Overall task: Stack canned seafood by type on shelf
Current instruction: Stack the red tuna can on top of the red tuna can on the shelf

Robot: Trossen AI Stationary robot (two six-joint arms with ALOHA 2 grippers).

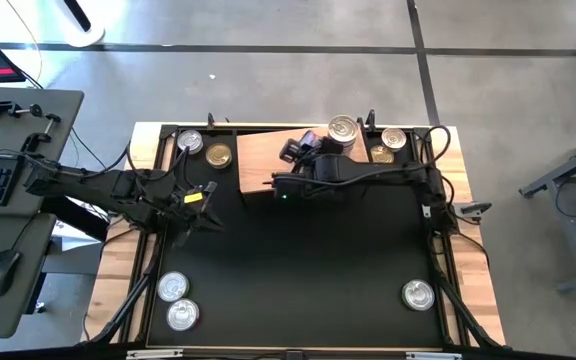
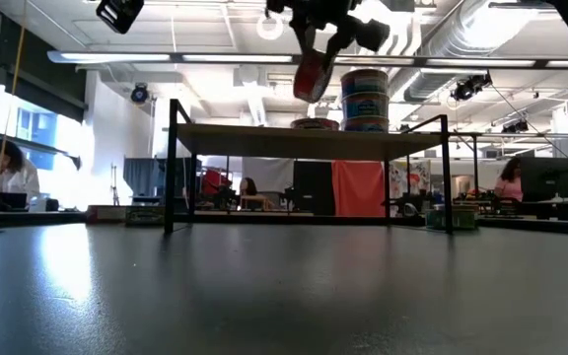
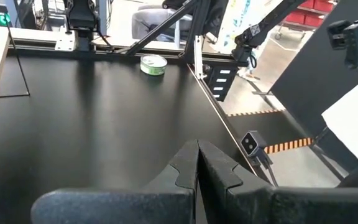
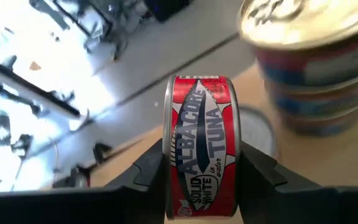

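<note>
From my station I see the right gripper (image 4: 199, 168) closed on a red tuna can (image 4: 201, 146). The can stands on its edge between the two fingers (image 4: 148, 171), with its red label "Albacore Tuna" turned toward the wrist camera. In the low view this can (image 2: 311, 77) hangs above the shelf (image 2: 309, 141), not touching the board.

Just beyond the fingers, on the shelf, a silver-lidded can (image 4: 257, 134) lies flat, partly hidden by the held can. Beside it stands a stack of bluish cans (image 4: 319, 68), taller than the fingertips; I count about three in it. In the low view the same stack (image 2: 365, 99) stands to the side of the held can.

The left gripper (image 3: 197, 165) hovers over the black mat (image 3: 104, 106), and its fingers are pressed together with nothing between them. Far ahead of these fingers one greenish can (image 3: 153, 65) lies near the mat's far edge.

In the high view more cans lie on the mat: two at the shelf's left end (image 1: 204, 148), two at its right end (image 1: 388, 146), two in the near left corner (image 1: 178, 300).
</note>
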